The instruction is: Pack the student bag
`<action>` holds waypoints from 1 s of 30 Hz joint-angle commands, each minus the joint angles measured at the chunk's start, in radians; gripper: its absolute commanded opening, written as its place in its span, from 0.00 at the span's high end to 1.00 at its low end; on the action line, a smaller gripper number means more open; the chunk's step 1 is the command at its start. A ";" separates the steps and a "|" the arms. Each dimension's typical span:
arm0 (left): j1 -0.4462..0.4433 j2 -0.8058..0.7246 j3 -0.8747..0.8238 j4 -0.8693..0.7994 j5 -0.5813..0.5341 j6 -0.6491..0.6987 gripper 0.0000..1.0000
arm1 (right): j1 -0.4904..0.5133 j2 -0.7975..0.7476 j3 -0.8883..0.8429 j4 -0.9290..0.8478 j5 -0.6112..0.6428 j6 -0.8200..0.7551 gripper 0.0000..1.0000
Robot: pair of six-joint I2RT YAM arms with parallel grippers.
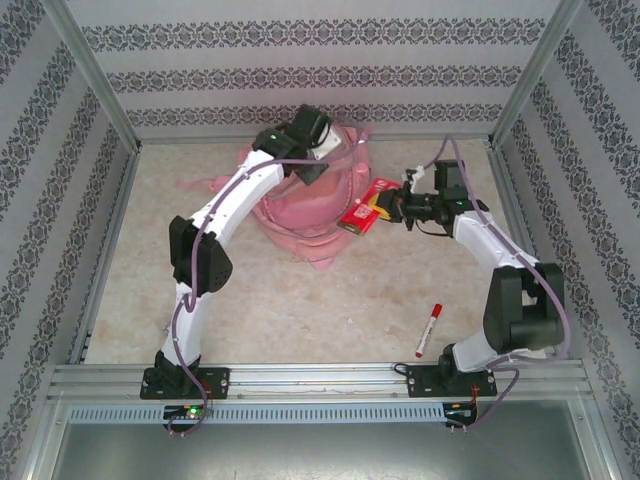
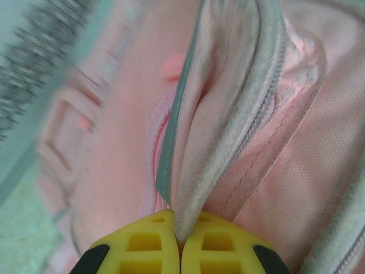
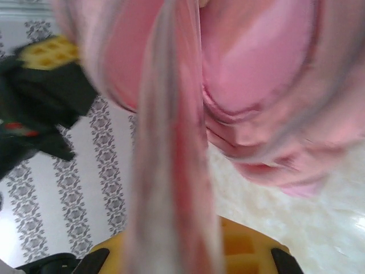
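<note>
Both my grippers pinch: the left gripper (image 2: 179,228) the zip rim (image 2: 228,148) of the large soft pink fabric backpack (image 1: 290,225) at upper centre, the right gripper (image 1: 398,207) a flat red packet (image 1: 365,212) just right of it.

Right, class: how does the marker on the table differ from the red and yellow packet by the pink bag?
The marker is a slim stick, white with red ends; the packet is flat, red and yellow. The marker lies on the table near the right arm's base; the packet is clamped in the jaws of the right gripper beside the student bag. Both are partly red and sit right of the bag.
</note>
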 commanded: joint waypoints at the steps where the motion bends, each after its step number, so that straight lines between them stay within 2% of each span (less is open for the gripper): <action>1: -0.002 -0.062 0.113 0.038 0.029 -0.087 1.00 | 0.059 0.045 0.052 0.105 0.046 0.139 1.00; 4: -0.004 -0.026 0.193 0.015 0.082 -0.131 1.00 | 0.133 0.138 0.034 0.312 0.198 0.343 1.00; 5: -0.005 -0.016 0.215 0.008 0.099 -0.143 1.00 | 0.154 0.180 0.023 0.436 0.235 0.418 1.00; 7: -0.011 -0.009 0.232 0.014 0.130 -0.149 1.00 | 0.199 0.263 0.054 0.550 0.307 0.477 1.00; 12: -0.027 -0.009 0.228 0.030 0.188 -0.150 1.00 | 0.295 0.388 0.185 0.551 0.560 0.452 1.00; 17: -0.032 -0.020 0.224 0.026 0.197 -0.165 1.00 | 0.331 0.463 0.235 0.585 0.747 0.494 1.00; 21: -0.032 -0.030 0.218 0.021 0.199 -0.169 1.00 | 0.335 0.506 0.222 0.697 0.817 0.584 1.00; 23: -0.032 -0.029 0.218 0.019 0.205 -0.175 1.00 | 0.336 0.514 0.229 0.694 0.868 0.585 0.95; 27: -0.035 -0.024 0.219 0.024 0.231 -0.183 1.00 | 0.340 0.594 0.296 0.736 0.940 0.546 0.95; 30: -0.035 -0.026 0.218 0.026 0.240 -0.179 1.00 | 0.357 0.690 0.371 0.784 0.968 0.576 0.93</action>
